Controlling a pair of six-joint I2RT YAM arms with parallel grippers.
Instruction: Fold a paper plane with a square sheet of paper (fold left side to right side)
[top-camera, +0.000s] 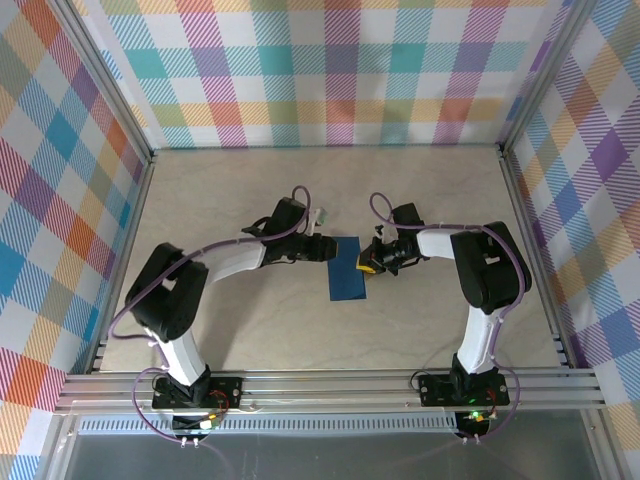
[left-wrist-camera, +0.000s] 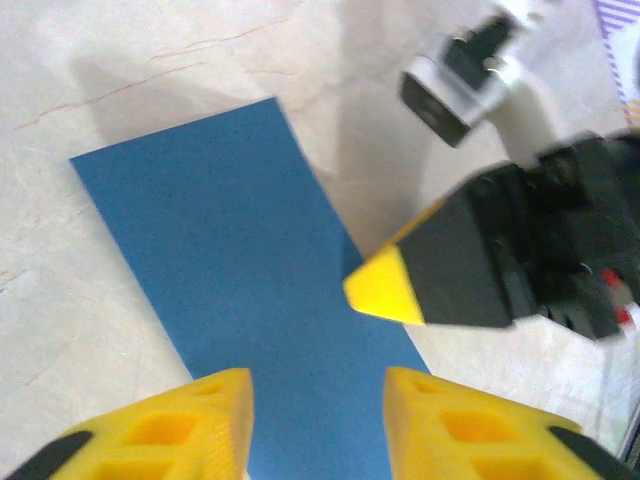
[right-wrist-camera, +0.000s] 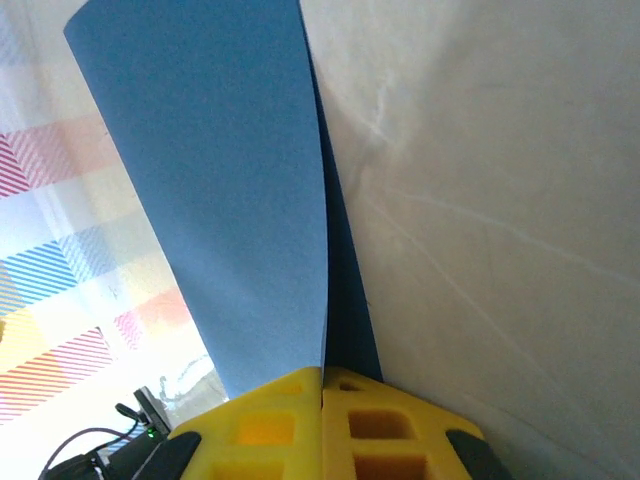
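The square sheet of paper (top-camera: 348, 268) lies mid-table as a narrow dark-blue rectangle, folded in half. In the left wrist view the paper (left-wrist-camera: 240, 260) rests flat under my left gripper (left-wrist-camera: 318, 385), whose yellow fingers stand apart above its near end with nothing clamped. From the top, the left gripper (top-camera: 325, 247) sits at the paper's upper left edge. My right gripper (top-camera: 368, 262) is at the paper's right edge. In the right wrist view its jaws (right-wrist-camera: 322, 375) are closed tight on the paper (right-wrist-camera: 230, 180), pinching the doubled edge. Its yellow tip (left-wrist-camera: 385, 285) shows touching the paper's right side.
Plaid walls (top-camera: 330, 70) close in the beige table (top-camera: 250, 190) at the back and both sides. An aluminium rail (top-camera: 330, 385) runs along the near edge by the arm bases. Bare tabletop lies behind and in front of the paper.
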